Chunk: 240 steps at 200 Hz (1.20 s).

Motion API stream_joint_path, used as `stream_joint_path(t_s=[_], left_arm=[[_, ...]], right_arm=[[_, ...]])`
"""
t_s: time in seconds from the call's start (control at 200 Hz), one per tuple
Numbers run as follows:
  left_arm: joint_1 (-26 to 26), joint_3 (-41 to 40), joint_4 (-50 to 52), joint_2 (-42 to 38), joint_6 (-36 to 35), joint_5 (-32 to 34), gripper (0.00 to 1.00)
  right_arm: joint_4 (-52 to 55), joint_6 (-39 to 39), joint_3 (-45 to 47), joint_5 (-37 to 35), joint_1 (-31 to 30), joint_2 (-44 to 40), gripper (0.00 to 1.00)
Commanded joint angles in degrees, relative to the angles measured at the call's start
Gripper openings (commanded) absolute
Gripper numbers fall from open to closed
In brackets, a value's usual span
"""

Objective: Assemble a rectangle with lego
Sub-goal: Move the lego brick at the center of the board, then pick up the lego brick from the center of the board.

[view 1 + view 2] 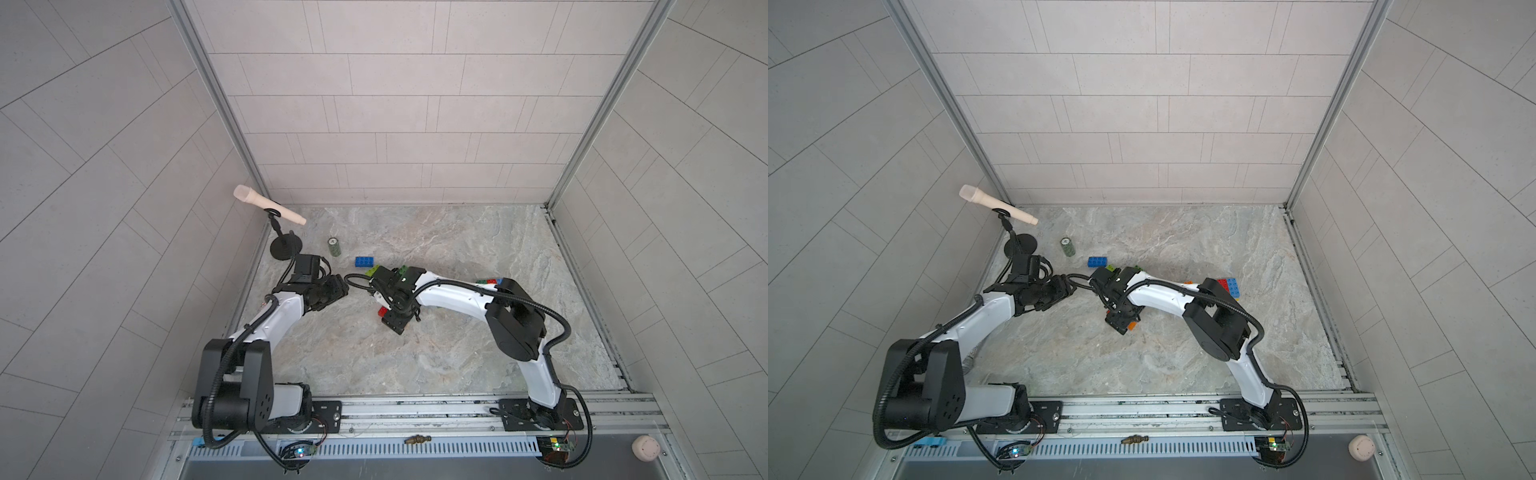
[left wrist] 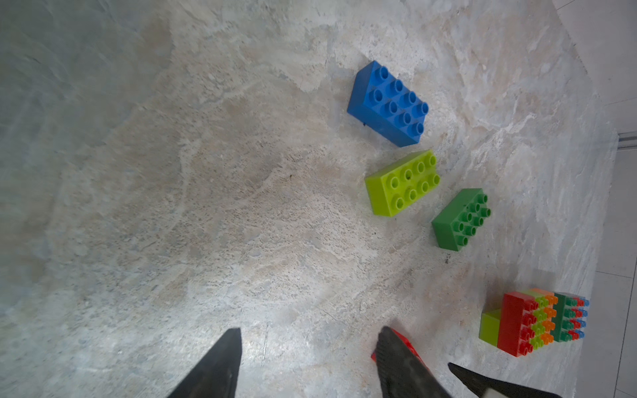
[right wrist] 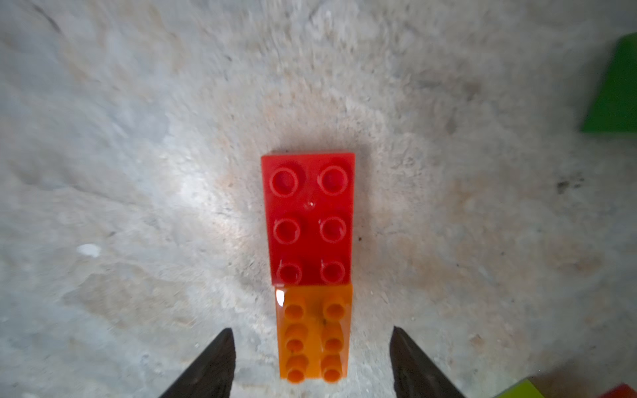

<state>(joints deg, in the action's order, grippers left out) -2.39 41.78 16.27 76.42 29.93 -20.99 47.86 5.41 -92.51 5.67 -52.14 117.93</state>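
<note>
Left hand [image 2: 310,330], right hand [image 3: 312,330] spread, empty; one orange brick [image 3: 313,344] touches one red brick [image 3: 308,217].

A beige microphone-shaped prop [image 1: 266,205] rests tilted in the clip of a black round-based stand [image 1: 286,249], beyond the left jaws and off to their left, in the far corner. A small dark green cylinder [image 1: 334,247], its pale round end facing up, stands near that stand, beyond the left jaws on the grey-beige marbled stone counter [image 1: 415,353]. Well behind both pairs of jaws, a small brass fitting [image 1: 417,439] lies on the slotted metal rail [image 1: 415,449]. A round beige knob [image 1: 645,448] sits far to the right of the right jaws. Pale grey tiled walls [image 1: 395,104] enclose three sides.
</note>
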Motion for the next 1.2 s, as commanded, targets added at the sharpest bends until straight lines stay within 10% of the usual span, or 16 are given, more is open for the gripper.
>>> stream_joint_path(t_s=[0.0, 0.235, 0.51, 1.196], left_arm=[[0.72, 2.34, 0.77, -3.56, -1.37, 1.92, 0.67], [-1.26, -4.23, -12.68, -11.31, 1.18, 3.99, 0.69], [-16.41, -4.60, -14.06, -7.69, -3.57, 12.12, 0.71], [-17.17, -5.31, -17.15, -4.11, -1.33, 8.21, 0.70]], right_arm=[[-2.21, 1.75, 1.37, 3.65, 3.36, -8.95, 0.73], [-6.45, 12.29, 1.89, -0.29, 11.29, -8.04, 0.70], [2.01, 0.65, -16.70, -7.12, 11.61, 8.01, 0.77], [7.61, -4.86, -35.46, -2.93, 14.82, 25.19, 0.80]])
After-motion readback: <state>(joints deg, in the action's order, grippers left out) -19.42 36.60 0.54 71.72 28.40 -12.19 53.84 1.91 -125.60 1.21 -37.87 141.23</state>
